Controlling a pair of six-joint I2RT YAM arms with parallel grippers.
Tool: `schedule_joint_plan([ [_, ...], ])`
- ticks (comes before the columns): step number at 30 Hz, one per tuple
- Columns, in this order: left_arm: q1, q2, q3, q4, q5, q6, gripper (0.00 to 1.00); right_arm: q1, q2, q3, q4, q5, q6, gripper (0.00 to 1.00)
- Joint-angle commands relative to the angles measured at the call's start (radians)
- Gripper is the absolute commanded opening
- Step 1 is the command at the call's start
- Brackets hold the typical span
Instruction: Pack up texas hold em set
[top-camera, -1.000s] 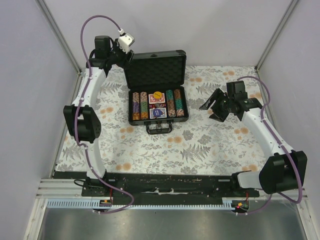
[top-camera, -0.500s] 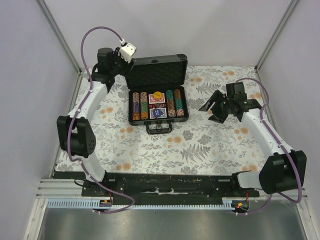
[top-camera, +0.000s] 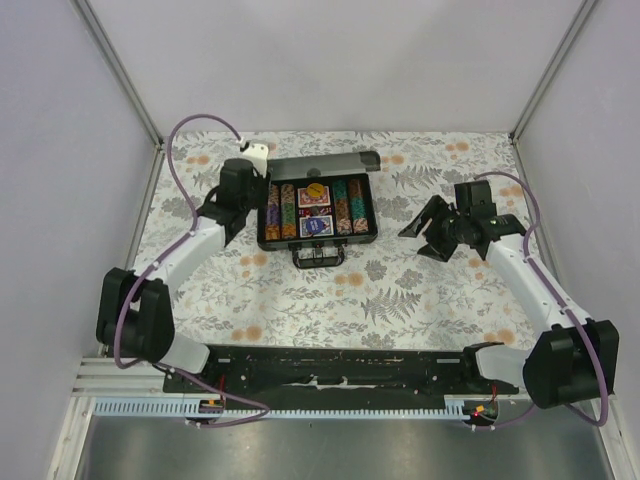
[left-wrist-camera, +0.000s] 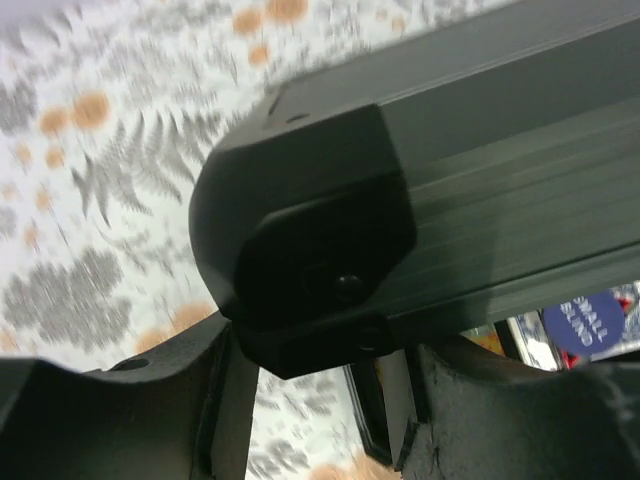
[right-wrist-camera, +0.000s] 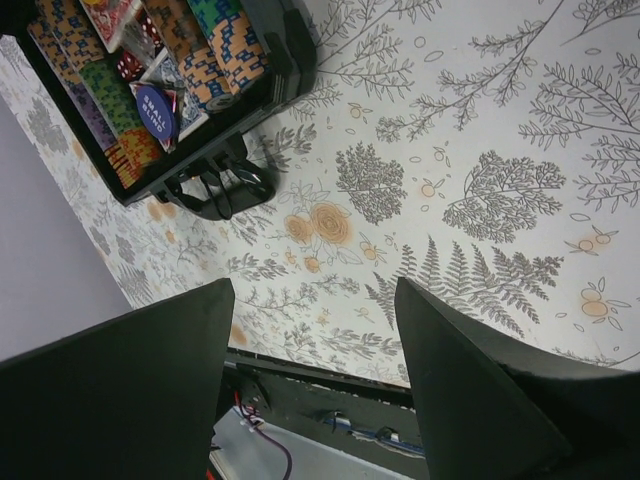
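The texas hold em set's dark grey briefcase (top-camera: 318, 241) lies at mid-table with its lid (top-camera: 320, 163) tipped forward, half down over the tray. Rows of chips (top-camera: 285, 208), a red deck (top-camera: 313, 209), a blue deck (top-camera: 316, 227) and a yellow button (top-camera: 316, 190) show inside. My left gripper (top-camera: 255, 186) is at the lid's left end. In the left wrist view the lid's black corner (left-wrist-camera: 310, 240) sits between my left gripper's (left-wrist-camera: 320, 372) fingers (left-wrist-camera: 225, 400), touching both. My right gripper (top-camera: 422, 228) (right-wrist-camera: 315, 330) hangs open and empty to the right of the case (right-wrist-camera: 270, 90).
A floral cloth (top-camera: 400, 290) covers the table. The case handle (top-camera: 318, 257) (right-wrist-camera: 220, 190) points toward the arm bases. A blue "small blind" button (right-wrist-camera: 155, 110) and red dice (right-wrist-camera: 130, 65) lie in the tray. Grey walls stand at the left, back and right.
The lid has swung from upright to half down. My left arm came forward and down with its corner, jaws narrowing. The right gripper shifted slightly.
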Motion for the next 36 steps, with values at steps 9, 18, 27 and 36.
schedule_joint_plan([
  [9, -0.201, -0.157, -0.265, 0.011, -0.197, -0.339, 0.52, 0.0, -0.072, -0.089, 0.034, -0.029, -0.003, 0.73],
  [18, -0.203, -0.353, -0.377, -0.145, -0.267, -0.565, 0.56, 0.021, -0.074, -0.126, 0.068, -0.052, -0.026, 0.73],
  [27, -0.204, -0.479, -0.312, -0.144, -0.119, -0.499, 0.6, 0.254, 0.0, -0.189, 0.362, -0.017, 0.05, 0.74],
  [36, -0.203, -0.256, -0.236, 0.089, 0.096, -0.507, 0.54, 0.501, 0.259, -0.161, 0.74, 0.168, 0.095, 0.7],
])
